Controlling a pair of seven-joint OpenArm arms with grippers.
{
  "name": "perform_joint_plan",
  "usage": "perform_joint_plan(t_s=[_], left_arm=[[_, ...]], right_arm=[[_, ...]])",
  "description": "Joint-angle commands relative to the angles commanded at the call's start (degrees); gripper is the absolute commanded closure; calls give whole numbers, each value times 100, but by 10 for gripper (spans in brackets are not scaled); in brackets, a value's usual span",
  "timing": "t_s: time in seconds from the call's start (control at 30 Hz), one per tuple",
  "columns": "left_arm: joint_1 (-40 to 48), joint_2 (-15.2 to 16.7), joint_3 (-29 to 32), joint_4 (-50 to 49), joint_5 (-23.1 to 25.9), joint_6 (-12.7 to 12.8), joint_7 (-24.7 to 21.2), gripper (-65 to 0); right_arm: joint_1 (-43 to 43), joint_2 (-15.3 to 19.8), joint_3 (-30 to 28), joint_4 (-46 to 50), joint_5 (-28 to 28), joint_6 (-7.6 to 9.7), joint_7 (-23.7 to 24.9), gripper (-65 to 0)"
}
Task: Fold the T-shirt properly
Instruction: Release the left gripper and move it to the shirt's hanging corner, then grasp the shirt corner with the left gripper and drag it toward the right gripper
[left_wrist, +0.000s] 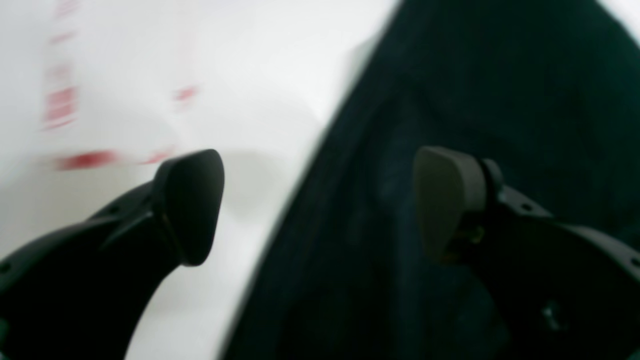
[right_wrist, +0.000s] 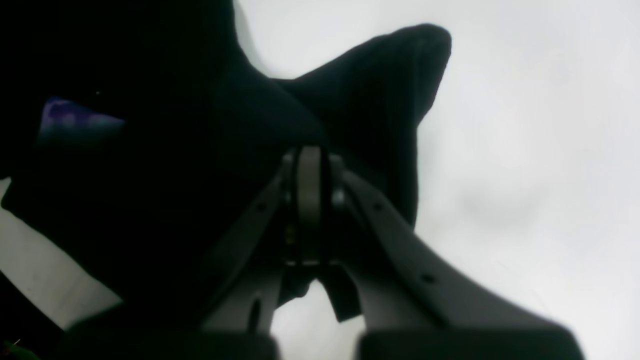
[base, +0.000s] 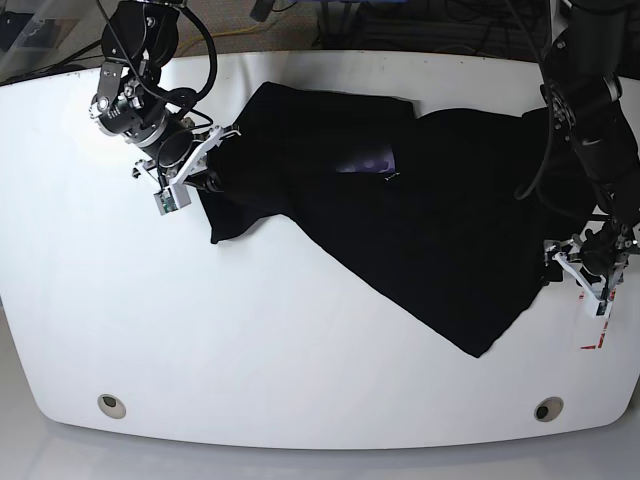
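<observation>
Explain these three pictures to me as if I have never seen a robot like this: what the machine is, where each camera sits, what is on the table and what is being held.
This is a robot with two arms working over a white table. The wide picture is taken from above and shows both arms. The other two come from small cameras mounted on the arms' wrists, looking down past the claws.

A black T-shirt lies spread and rumpled across the table, with a small purple patch showing near its middle.

The right gripper, seen at the left of the wide picture, is pinched shut on a bunched part of the shirt. The left gripper, at the far right edge, has its jaws wide apart and holds nothing; one finger hangs over the bare table, the other over the cloth. Its picture is blurred.
</observation>
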Motion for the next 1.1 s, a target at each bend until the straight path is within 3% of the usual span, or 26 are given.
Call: perform_joint_plan(t_s=[0.27,0.43,0.8,0.9,1.0,1.1], left_arm=[[-264,9,211,-923,9,0,-448,-553],[-264,88,835,-967,-9,0,-457,-553],[-237,457,879,-941,-9,0,-448,-532],[-237,457,879,-932,-9,0,-448,-390],[-158,457,879,-932,0,0,-457,-169],[-26,457,879,-844,0,0,-457,-24]], right_arm=[[0,0,0,0,0,0,0,0],[0,0,0,0,0,0,0,0],[0,-9,0,0,0,0,0,0],[0,-9,0,0,0,0,0,0],[0,-9,0,-9,0,0,0,0],[0,-9,0,-9,0,0,0,0]])
